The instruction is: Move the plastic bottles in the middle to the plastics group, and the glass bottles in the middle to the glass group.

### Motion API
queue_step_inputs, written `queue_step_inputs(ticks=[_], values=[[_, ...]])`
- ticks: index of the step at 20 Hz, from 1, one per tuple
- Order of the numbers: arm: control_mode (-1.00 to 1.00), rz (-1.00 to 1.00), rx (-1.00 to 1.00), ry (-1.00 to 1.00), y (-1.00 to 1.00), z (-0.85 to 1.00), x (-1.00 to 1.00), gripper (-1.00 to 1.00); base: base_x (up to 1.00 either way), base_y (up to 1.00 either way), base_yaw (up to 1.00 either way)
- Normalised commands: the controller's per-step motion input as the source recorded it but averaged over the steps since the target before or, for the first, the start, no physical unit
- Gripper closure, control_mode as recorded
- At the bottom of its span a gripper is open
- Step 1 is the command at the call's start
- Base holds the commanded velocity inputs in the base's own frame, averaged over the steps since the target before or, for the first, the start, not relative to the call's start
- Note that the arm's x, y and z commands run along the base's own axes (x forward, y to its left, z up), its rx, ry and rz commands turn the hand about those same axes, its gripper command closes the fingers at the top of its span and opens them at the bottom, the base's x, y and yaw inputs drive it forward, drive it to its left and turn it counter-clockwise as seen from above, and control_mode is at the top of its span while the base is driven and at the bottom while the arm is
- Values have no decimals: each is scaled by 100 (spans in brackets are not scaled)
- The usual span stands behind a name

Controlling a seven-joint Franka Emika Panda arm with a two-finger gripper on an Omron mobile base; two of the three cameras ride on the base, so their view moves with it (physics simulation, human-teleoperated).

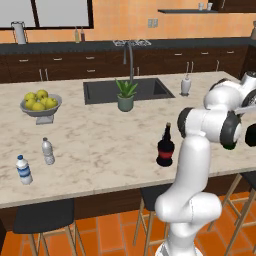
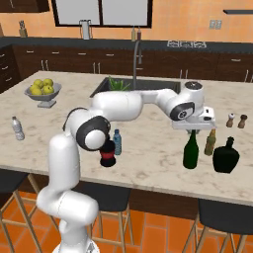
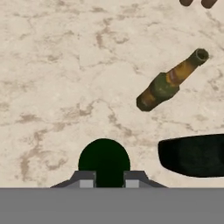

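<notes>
Here the claw (image 3: 104, 179) is clamped on the slim, glossy dark green bottle (image 2: 190, 150) standing on veined marble (image 2: 153, 163).

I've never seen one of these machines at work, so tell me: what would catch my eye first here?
Likely the big white robot arm stretching over the marble island counter, its gripper directly above a tall dark green glass bottle. That bottle stands near the counter's right end beside a slim brown glass bottle and a squat black bottle. At the far left sits a grey bowl of yellow-green fruit.
</notes>
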Motion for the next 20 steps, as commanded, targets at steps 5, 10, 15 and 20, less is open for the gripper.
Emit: queue_step_inputs(ticks=[5, 10, 15, 20], values=[[-100, 0, 0, 0, -8, -19, 32, 100, 0, 0, 0], [-100, 0, -1, 0, 8, -70, 0, -100, 0, 0, 0], [-100, 0, -9, 0, 29, -69, 0, -100, 0, 0, 0], [-100, 0, -13, 0, 27, -50, 0, -100, 0, 0, 0]])
